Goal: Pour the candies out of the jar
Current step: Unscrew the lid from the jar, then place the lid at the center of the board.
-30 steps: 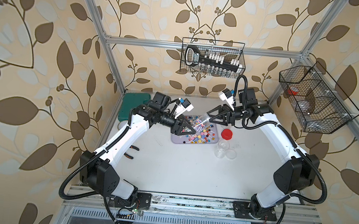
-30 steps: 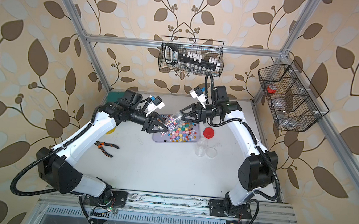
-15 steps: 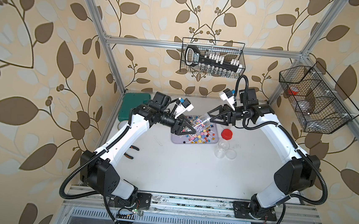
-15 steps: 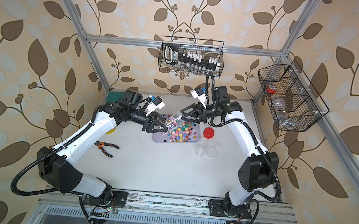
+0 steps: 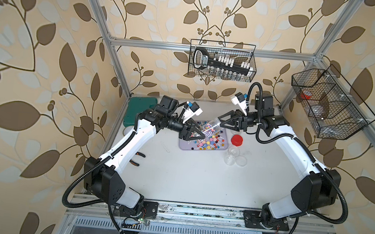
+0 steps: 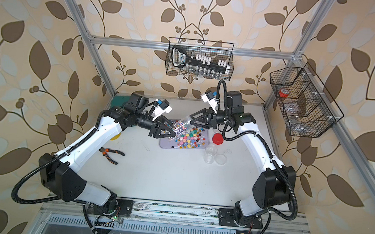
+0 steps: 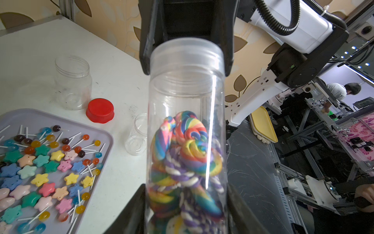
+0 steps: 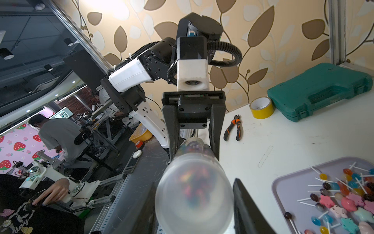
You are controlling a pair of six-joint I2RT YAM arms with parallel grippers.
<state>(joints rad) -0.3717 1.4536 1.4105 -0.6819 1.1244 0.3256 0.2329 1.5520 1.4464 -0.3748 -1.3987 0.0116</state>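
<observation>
The jar (image 7: pixel 186 101) is a tall, clear plastic tube with a frosted, see-through lid (image 7: pixel 187 50) on its mouth. It hangs between the two arms, slanted above the far-left part of the lilac tray (image 5: pixel 180 147), and touches neither the tray nor the table (image 5: pixel 200 180).

The left gripper (image 5: pixel 200 135) is clamped on the jar's base end, one black finger on each side. The right gripper (image 5: pixel 219 122) is closed around the lid end, its fingers (image 7: pixel 145 52) pressed against the lid's sides.

Inside the jar, the candies (image 7: pixel 188 156) are packed toward the base: flat rainbow spirals tangled with purple-and-white twisted ropes. The part near the lid holds none.

More candies (image 7: pixel 40 172) lie loose on the tray: pastel stars in pink, yellow, blue and green, and small round lollipops on white sticks.

Just beside the tray stand a red cap (image 5: pixel 236 140) and a few small empty clear jars (image 5: pixel 231 156). Orange-handled pliers (image 6: pixel 110 153) lie under the left arm.
</observation>
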